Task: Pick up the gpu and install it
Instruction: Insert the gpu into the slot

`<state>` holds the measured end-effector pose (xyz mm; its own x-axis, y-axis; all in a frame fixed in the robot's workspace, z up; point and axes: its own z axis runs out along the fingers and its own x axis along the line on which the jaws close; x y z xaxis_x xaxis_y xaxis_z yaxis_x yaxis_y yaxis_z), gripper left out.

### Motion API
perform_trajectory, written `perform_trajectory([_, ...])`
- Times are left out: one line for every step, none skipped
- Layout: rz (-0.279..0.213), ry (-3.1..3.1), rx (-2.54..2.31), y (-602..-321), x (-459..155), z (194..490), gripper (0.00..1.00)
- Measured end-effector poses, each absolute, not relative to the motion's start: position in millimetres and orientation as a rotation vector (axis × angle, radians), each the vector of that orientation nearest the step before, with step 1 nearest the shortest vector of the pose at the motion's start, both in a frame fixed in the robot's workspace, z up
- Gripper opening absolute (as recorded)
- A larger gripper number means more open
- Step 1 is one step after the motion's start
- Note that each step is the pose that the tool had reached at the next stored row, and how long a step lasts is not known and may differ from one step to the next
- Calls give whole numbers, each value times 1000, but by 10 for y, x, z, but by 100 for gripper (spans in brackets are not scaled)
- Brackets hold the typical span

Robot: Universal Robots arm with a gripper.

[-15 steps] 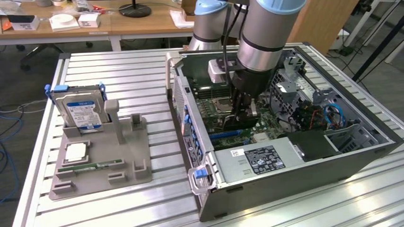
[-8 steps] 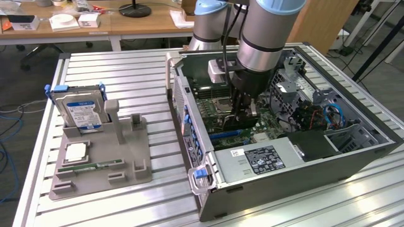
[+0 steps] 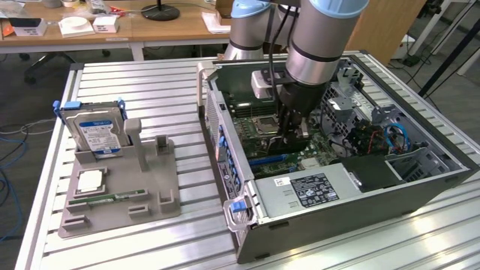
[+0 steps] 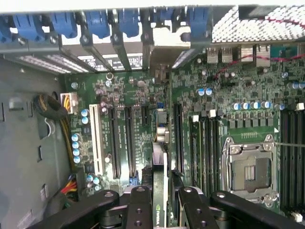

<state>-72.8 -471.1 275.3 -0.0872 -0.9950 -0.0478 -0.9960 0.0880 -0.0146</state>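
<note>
My gripper (image 3: 291,138) is down inside the open computer case (image 3: 338,219), over the green motherboard (image 3: 255,121). The gpu (image 3: 275,147) shows as a dark card below the fingers. In the wrist view the gpu (image 4: 160,162) stands edge-on between the two black fingers (image 4: 138,205), which are opening, so the gripper (image 4: 162,195) is letting go of it. The card runs along the motherboard (image 4: 238,95) between the black expansion slots (image 4: 128,138) and the memory slots (image 4: 200,143). Its silver end bracket (image 4: 167,47) points toward the case's rear wall.
A CPU socket (image 4: 250,167) lies beside the card. Blue slot latches (image 4: 95,24) line the rear wall. The power supply (image 3: 307,188) and cables (image 3: 390,138) fill the case's near end. A grey holder (image 3: 150,185) outside carries a hard drive (image 3: 96,132) and a memory stick (image 3: 112,198).
</note>
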Motion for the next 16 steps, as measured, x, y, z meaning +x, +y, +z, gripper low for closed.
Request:
perform_trajectory([35, 2284, -2092, -4711, -713, 2751, 26])
perform_trajectory([41, 2287, -2094, -4711, -698, 2750, 26])
perform_trajectory([46, 2290, -2097, -4711, -689, 2749, 26])
perform_trajectory([46, 2290, -2097, -4712, -687, 2749, 26])
perform_trajectory([47, 2291, -2097, -4712, -687, 2747, 26])
perform_trajectory([47, 2291, -2097, -4711, -687, 2745, 26])
perform_trajectory([47, 2290, -2097, -4711, -687, 2745, 26])
perform_trajectory([47, 2290, -2097, -4711, -686, 2745, 26])
perform_trajectory([48, 2290, -2096, -4711, -686, 2742, 26])
perform_trajectory([48, 2290, -2096, -4712, -691, 2739, 26])
perform_trajectory([48, 2289, -2097, -4712, -698, 2736, 26])
perform_trajectory([47, 2289, -2098, -4711, -704, 2732, 26])
perform_trajectory([47, 2288, -2099, -4712, -710, 2728, 26])
perform_trajectory([47, 2286, -2101, -4711, -714, 2724, 26])
perform_trajectory([47, 2282, -2105, -4712, -716, 2721, 26])
perform_trajectory([47, 2279, -2108, -4712, -723, 2718, 26])
